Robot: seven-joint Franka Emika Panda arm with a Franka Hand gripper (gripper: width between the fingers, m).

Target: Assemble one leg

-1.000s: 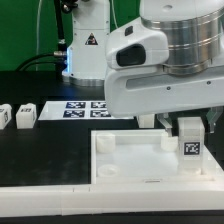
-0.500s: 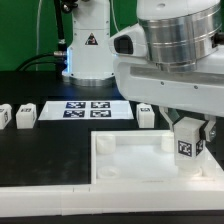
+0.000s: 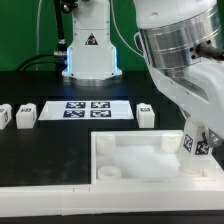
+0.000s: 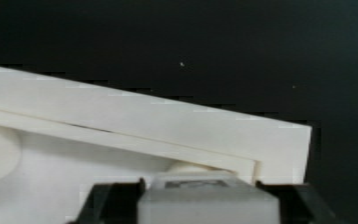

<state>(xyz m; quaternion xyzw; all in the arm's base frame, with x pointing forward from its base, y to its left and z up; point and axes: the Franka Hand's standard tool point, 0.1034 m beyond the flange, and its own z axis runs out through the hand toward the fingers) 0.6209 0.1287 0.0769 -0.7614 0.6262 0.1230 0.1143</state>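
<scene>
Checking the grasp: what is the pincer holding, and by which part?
The pincer holds one leg, a small tagged white block, clamped across two opposite sides, with its tagged face showing.

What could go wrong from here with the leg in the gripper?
1. The gripper holds the leg tilted in a socket of the tray, near its end on the exterior view's right. It might go in crooked and jam.
2. The leg is being turned in its socket close to the tray's rim, so it could catch there and push the tray.
3. A spare leg stands just behind the tray, and the arm might knock it over.
</scene>
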